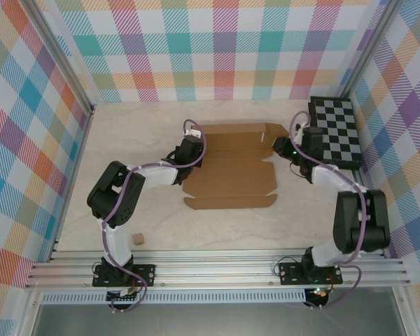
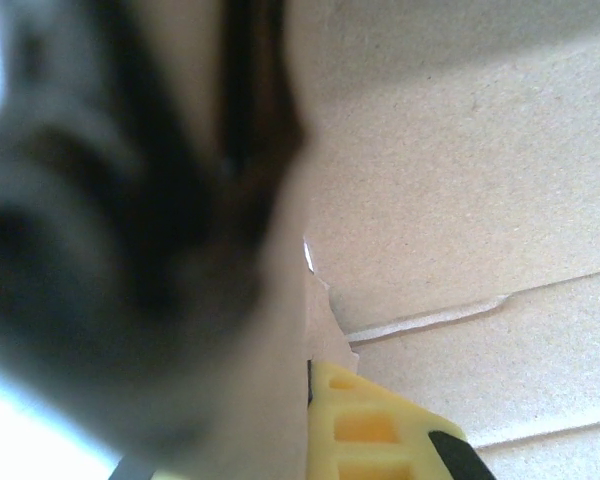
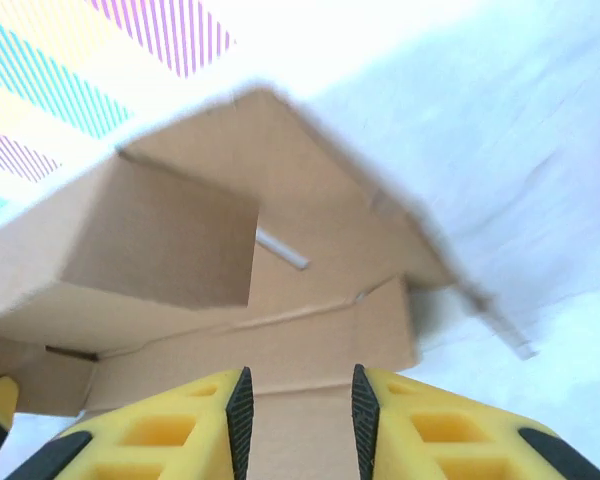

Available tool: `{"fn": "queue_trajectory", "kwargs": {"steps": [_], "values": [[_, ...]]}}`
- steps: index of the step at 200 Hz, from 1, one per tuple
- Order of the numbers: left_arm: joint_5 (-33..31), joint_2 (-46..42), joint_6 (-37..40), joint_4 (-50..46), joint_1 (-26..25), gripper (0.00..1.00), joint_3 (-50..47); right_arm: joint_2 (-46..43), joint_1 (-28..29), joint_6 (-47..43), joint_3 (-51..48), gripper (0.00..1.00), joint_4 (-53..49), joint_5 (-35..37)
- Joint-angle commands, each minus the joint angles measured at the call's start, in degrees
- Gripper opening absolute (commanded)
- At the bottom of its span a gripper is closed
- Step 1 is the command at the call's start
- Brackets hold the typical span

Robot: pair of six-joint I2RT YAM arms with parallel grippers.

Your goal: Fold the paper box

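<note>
The paper box (image 1: 231, 171) is a flat brown die-cut cardboard sheet in the middle of the table, its far side folded up a little. My left gripper (image 1: 194, 148) is at the sheet's left edge. In the left wrist view it (image 2: 310, 385) is shut on a thin raised flap of the paper box (image 2: 460, 200), which presses against the yellow finger (image 2: 380, 430). My right gripper (image 1: 278, 145) is at the sheet's far right corner. In the right wrist view it (image 3: 300, 395) is open, and cardboard panels and a raised flap (image 3: 170, 235) lie just beyond its black pads.
A black-and-white checkered board (image 1: 339, 131) lies at the far right, close behind the right arm. A tiny tan cube (image 1: 137, 239) sits near the left arm's base. Plaid walls enclose the table on three sides.
</note>
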Motion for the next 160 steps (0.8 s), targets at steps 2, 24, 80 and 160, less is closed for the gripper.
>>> {"fn": "queue_trajectory", "kwargs": {"steps": [2,24,80,160], "values": [[1.8,-1.0,2.4,-5.5,-0.1,0.00,0.2,-3.8,-4.4,-17.1,2.9,0.36,-5.8,-3.4],[2.4,-1.0,3.3,-5.5,-0.1,0.00,0.4,-2.2,-7.9,-30.5,6.6,0.38,-6.0,-2.5],[2.6,-0.9,3.6,-4.8,0.0,0.00,0.5,15.9,-11.8,-53.3,24.8,0.45,-20.5,-13.3],[3.8,0.3,3.1,-4.7,0.0,0.00,1.3,22.8,-8.9,-68.0,26.9,0.46,-31.1,-15.6]]}}
